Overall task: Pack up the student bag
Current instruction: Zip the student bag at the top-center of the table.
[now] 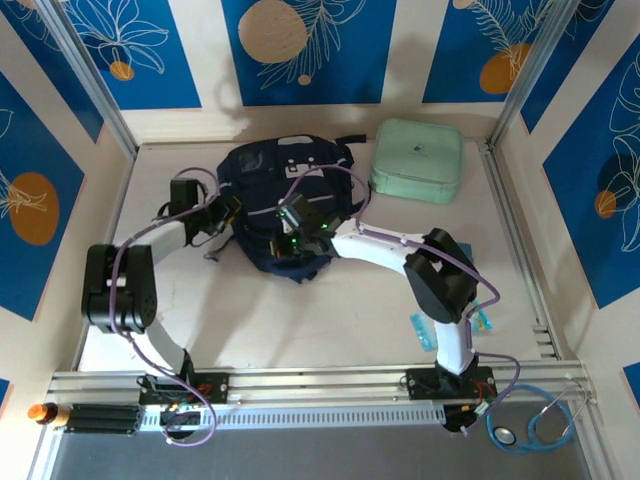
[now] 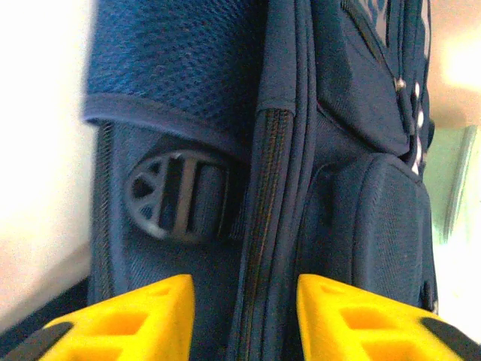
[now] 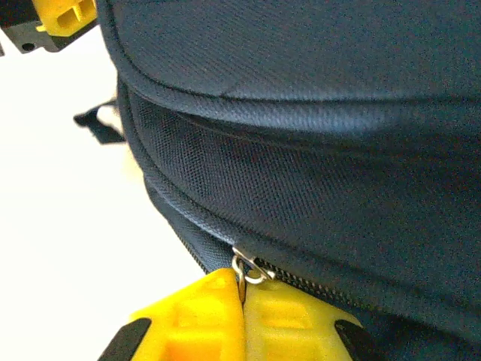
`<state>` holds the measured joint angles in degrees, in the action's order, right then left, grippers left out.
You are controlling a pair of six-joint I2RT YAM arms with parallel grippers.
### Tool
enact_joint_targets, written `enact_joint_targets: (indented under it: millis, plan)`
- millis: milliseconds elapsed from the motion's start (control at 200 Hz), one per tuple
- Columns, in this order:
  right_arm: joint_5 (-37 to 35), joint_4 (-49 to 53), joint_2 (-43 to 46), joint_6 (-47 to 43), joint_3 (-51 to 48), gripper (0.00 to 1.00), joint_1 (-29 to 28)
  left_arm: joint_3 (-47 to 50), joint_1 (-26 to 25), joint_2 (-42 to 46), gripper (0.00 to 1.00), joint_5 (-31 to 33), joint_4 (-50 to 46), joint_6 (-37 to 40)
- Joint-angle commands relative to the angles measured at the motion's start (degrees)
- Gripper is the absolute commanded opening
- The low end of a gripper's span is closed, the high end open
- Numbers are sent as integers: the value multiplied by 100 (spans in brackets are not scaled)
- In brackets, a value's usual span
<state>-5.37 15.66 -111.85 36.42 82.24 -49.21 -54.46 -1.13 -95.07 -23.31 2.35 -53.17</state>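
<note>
Right wrist view: your right gripper (image 3: 242,289) has its yellow jaws pressed together on the silver zip pull (image 3: 248,269) at the near end of the bag (image 3: 301,150), and that grip is what the next move turns on. From the pull the zip's teeth run off to the right along the bag's curved edge, while the seam climbs away to the left, so the fabric lies straight ahead of the fingers and any draw has to follow that curve, not cut across it. Seen from its own wrist, your left gripper (image 2: 242,284) stands with its jaws apart, straddling a vertical zip seam on the bag's left flank, pinching nothing that shows, just below a round black buckle (image 2: 169,197). From above, the navy bag lies mid-table towards the back wall, its long axis running away from the arm bases; both arms reach it, but the right one has the pull. A mint case (image 1: 417,160) sits just beside the bag on the right, on the table (image 1: 330,330). No writing can be read: the bag's pale patches and the small mark on the case are too small to make out.
</note>
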Motion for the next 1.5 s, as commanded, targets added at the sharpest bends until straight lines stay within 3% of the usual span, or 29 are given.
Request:
enact_joint_targets:
  millis: [0, 80, 245, 500, 700, 865, 980, 1225, 1495]
  plan:
    - [682, -204, -269, -81, 578, 0, -62, 286, 202, 740, 45, 334, -739, 193]
    - [881, -221, -487, -92, 875, 0, -70, 392, 206, 1157, 47, 394, -1195, 137]
    - [1052, -226, -756, -100, 1287, 0, -113, 796, 142, 1737, 47, 26, -1187, -430]
    - [1038, -237, -742, -77, 1263, 0, -141, 1022, -174, 1451, 47, -372, -325, -1223]
    - [1051, -248, -689, -73, 1232, 0, -158, 1084, -335, 1135, 38, -298, 160, -1536]
    - [1022, -218, -671, -109, 1199, 0, -174, 1064, -336, 1017, 17, -251, 297, -1590]
    - [878, -96, -637, -118, 1157, 0, -170, 1029, -336, 1072, 10, -46, 92, -1499]
    - [251, 227, -395, -126, 890, 0, -166, 968, -336, 1093, 1, 140, 2, -1332]
    - [-285, 409, 228, -263, -193, 0, 72, 815, -318, 1131, 0, 396, -275, -951]
